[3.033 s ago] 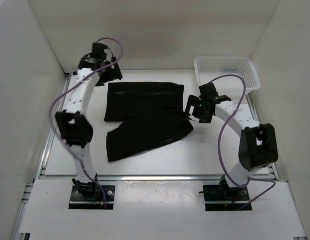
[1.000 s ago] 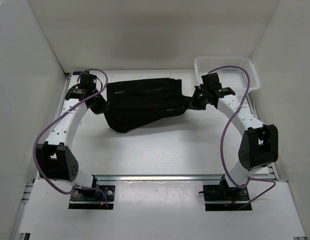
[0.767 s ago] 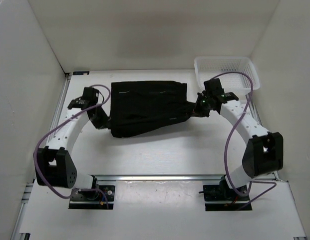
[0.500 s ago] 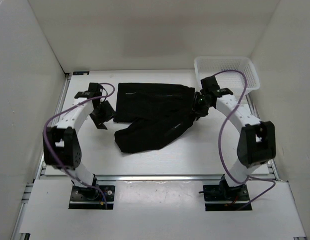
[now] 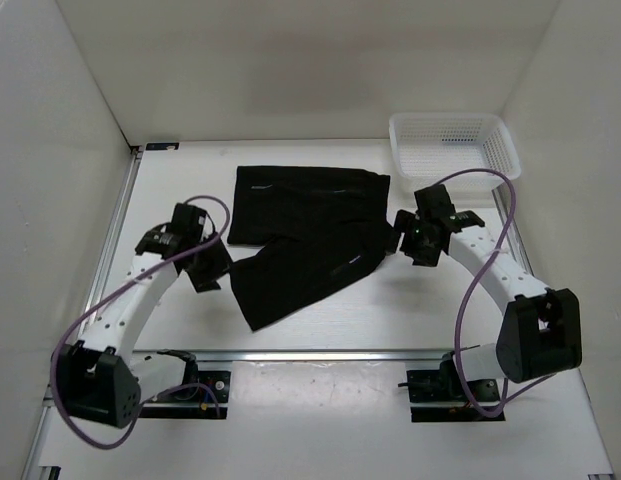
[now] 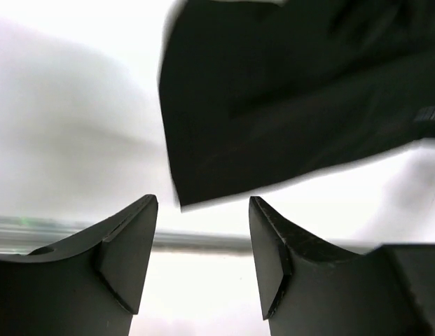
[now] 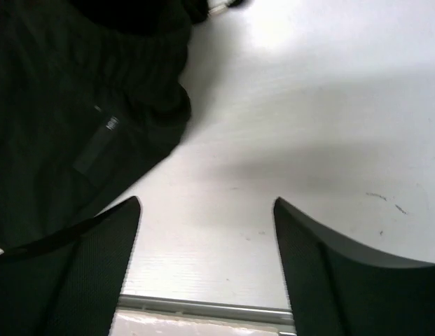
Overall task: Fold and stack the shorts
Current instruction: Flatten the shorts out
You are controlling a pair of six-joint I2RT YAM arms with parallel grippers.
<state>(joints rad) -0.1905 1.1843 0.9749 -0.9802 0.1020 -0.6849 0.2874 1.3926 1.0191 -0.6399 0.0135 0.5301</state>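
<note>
The room is a white-walled enclosure: a plain back wall (image 5: 320, 70) and two side walls close in a white surface (image 5: 340, 320) with fine lines running across it. An aluminium rail (image 5: 330, 353) runs along the near edge of the surface and another runs along its left edge. A white plastic mesh basket (image 5: 450, 117) sits in the far right corner, right next to the cloth.

The black shorts (image 5: 305, 225) lie on the surface a little beyond its middle. Their far part is spread flat, and a floppy lower portion slants toward the near left, rumpled where the two overlap.

The left end effector (image 5: 212, 272) sits just beside the near-left edge of the cloth. In the left wrist view its fingers (image 6: 126, 245) stand apart with nothing between them, and the dark hem lies just beyond the tips.

The right end effector (image 5: 402, 240) is just beside the right edge of the shorts. Its fingers (image 7: 322, 280) are also spread and empty, over bare surface, with the gathered waistband off to one side. A purple cable (image 5: 480, 290) loops from each arm.
</note>
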